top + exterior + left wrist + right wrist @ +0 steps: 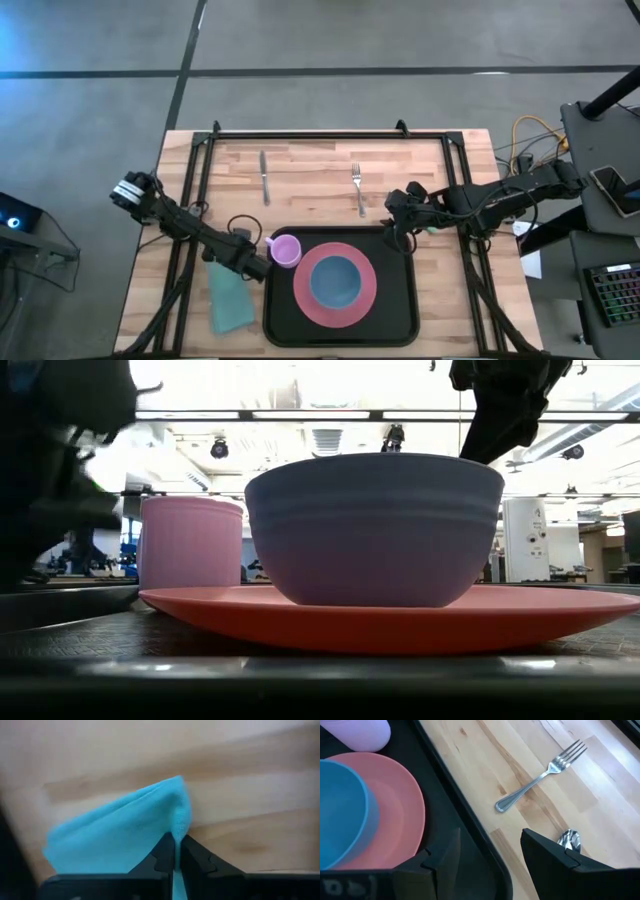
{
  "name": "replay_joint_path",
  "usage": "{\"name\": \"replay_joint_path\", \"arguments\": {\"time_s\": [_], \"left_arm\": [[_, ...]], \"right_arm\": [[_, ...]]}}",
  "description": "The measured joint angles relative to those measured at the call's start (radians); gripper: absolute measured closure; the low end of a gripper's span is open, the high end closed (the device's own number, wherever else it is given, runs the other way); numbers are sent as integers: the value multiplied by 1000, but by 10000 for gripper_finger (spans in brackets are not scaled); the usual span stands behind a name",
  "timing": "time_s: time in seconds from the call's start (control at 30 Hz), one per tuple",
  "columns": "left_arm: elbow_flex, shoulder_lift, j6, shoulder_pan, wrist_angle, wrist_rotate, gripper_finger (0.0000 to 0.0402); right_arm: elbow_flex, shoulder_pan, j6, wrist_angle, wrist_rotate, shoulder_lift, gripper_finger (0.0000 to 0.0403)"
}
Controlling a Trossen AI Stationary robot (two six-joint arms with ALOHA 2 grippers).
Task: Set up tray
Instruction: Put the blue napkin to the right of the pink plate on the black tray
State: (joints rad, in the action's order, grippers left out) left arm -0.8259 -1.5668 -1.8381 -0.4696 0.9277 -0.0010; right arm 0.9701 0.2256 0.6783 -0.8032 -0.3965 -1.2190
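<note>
The tray (400,318) is a large black rectangle with rounded corners and a low raised rim; it lies on the wooden table (330,170) at the near middle, its long side running across. On it rests a round pink plate (364,297) carrying a blue bowl (333,281); a small pink cup (285,250) stands in the tray's far left corner, just beside the plate.

The left gripper (176,851) is at the tray's left edge, over the teal napkin (230,300); its fingers are pinched tight on a fold of the cloth, which lies on the wood beside the tray. The right gripper (490,852) hovers over the tray's far right corner, its fingers partly open with nothing between them.

A fork (358,188) and a knife (264,178) lie on the far part of the table, well apart from each other and clear of the tray; in the right wrist view a spoon's bowl (569,840) peeks out behind one finger, the rest of it hidden. In the low view the tray shows only as a dark band along the bottom; the bowl and plate fill most of the picture; both arms are dark shapes cut off at the top.
</note>
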Motion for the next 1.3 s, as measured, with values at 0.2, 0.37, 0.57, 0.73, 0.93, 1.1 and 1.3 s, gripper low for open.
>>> {"name": "replay_joint_path", "arguments": {"time_s": [0.2, 0.37, 0.57, 0.73, 0.93, 1.1, 1.3], "left_arm": [[-112, 97, -29, -19, 113, -132, 400], [-271, 129, -31, -53, 320, -184, 400], [-481, 125, -72, -102, 508, -303, 401], [-640, 125, -115, -122, 609, -526, 401], [-819, 125, 48, -101, 590, -857, 401], [-928, 118, 359, -38, 476, -1033, 401], [-921, 112, 880, 91, 55, -941, 401]], "right_arm": [[-4, 1, -13, 0, -7, 0, 206], [-1, 1, -27, 2, -24, 0, 214], [-1, 1, -35, 0, -26, 2, 224], [-1, 4, -35, 0, -25, 7, 230], [0, 10, -35, 0, -25, 60, 237], [0, 10, -35, 0, -34, 155, 241], [0, 10, -116, 80, -51, 270, 231]]}}
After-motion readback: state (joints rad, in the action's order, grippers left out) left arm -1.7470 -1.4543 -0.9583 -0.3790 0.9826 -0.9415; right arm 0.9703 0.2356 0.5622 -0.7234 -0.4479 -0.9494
